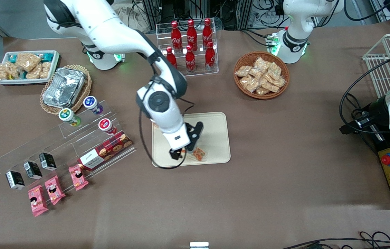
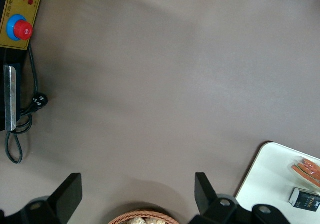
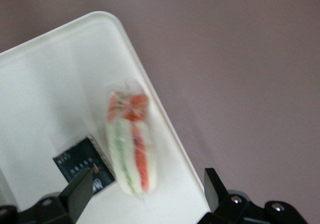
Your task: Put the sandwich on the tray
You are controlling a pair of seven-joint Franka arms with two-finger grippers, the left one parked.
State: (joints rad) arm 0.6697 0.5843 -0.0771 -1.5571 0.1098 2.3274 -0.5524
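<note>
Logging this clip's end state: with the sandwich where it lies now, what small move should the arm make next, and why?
Probably lift straight up and retreat. The sandwich already lies on the tray, beside a small black packet. The gripper hangs above it with jaws open and nothing between them, so the placing looks done.

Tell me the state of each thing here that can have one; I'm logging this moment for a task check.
Sandwich: wrapped, lying on the tray, free of the fingers.
Tray: flat on the table, holding the sandwich and a small black box.
Gripper: open, hovering just above the sandwich.
Cola bottles: upright, capped, in their clear rack.
Foil container: sitting in a wicker basket.
</note>
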